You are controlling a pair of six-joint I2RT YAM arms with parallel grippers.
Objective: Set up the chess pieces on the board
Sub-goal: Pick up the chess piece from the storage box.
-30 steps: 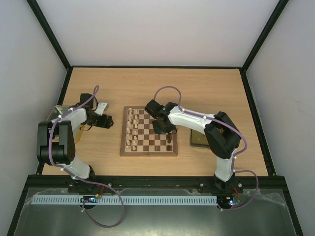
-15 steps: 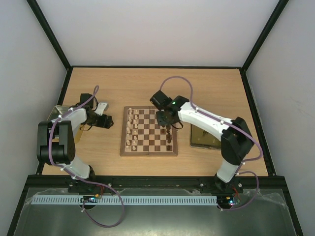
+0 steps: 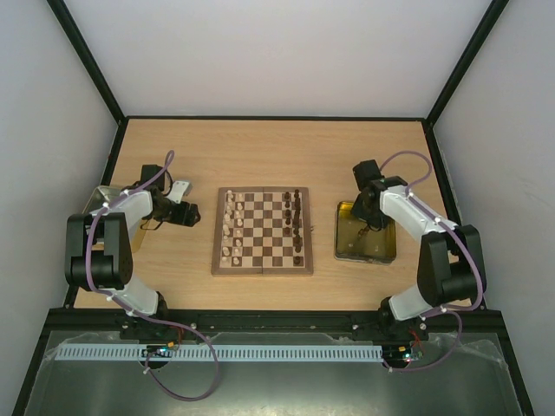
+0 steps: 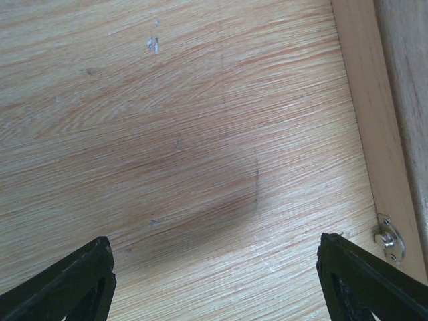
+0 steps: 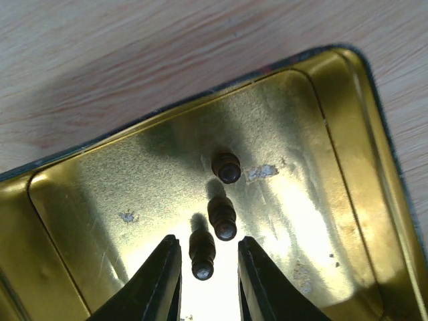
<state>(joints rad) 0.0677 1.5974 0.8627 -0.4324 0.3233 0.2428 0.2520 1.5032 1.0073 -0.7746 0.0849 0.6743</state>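
Observation:
The board (image 3: 263, 270) lies mid-table, with cream chess pieces (image 3: 229, 227) along its left files and dark ones (image 3: 297, 225) along its right files. My right gripper (image 3: 370, 224) hangs over the gold tray (image 3: 340, 234). In the right wrist view the right gripper (image 5: 208, 239) is open. One dark piece (image 5: 202, 254) stands below its fingertips. Two more dark pieces (image 5: 222, 219) (image 5: 227, 167) stand just beyond. My left gripper (image 3: 192, 214) (image 4: 214, 242) is open over bare table, left of the board's border (image 4: 364, 114).
A dull tin (image 3: 97, 201) sits at the table's left edge behind the left arm. A small metal catch (image 4: 388, 241) is fixed on the board's side. Black frame rails edge the table.
My right arm has swung from above the board's right side over to the gold tray. The left arm has not moved.

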